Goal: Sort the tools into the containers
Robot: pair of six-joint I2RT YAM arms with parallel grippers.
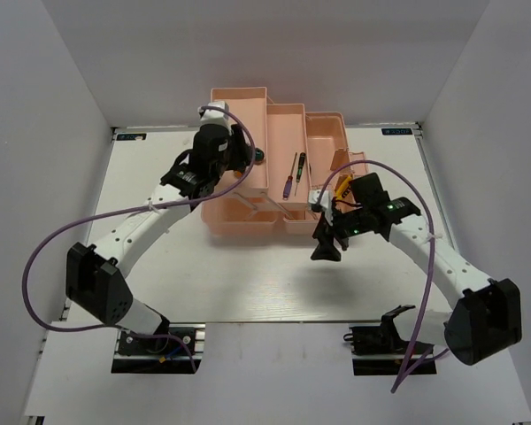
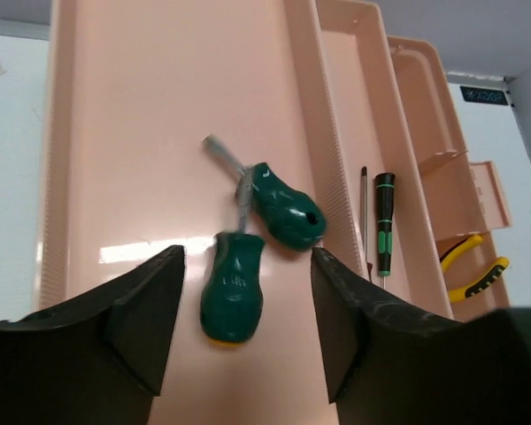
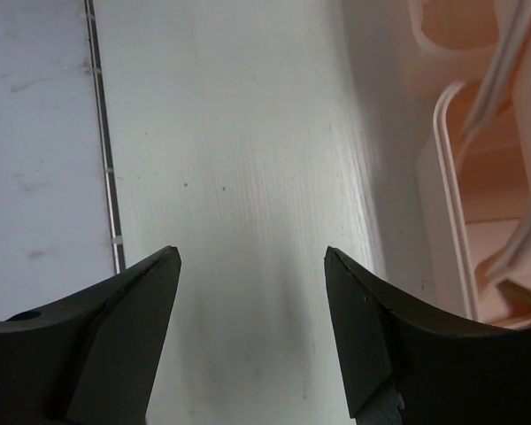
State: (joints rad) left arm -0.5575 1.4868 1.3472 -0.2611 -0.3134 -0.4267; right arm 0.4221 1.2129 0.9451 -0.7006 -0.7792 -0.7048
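Observation:
The salmon-pink toolbox (image 1: pixel 286 113) stands open at the back middle of the table. In the left wrist view two stubby green screwdrivers, one with an orange end (image 2: pixel 233 288) and one all green (image 2: pixel 286 205), lie in its wide left tray (image 2: pixel 142 97). My left gripper (image 2: pixel 248 341) is open and empty just above them; it also shows in the top view (image 1: pixel 236 166). A purple-handled screwdriver (image 1: pixel 288 183) and a dark green-handled one (image 1: pixel 300 168) lie in the tray beside it. Yellow-handled pliers (image 2: pixel 474 266) lie further right. My right gripper (image 1: pixel 326 248) is open and empty over the table in front of the toolbox.
The right wrist view shows white tabletop between the fingers (image 3: pixel 142 301) and the toolbox's edge (image 3: pixel 447 177) at the right. White walls enclose the table on three sides. Purple cables loop from both arms.

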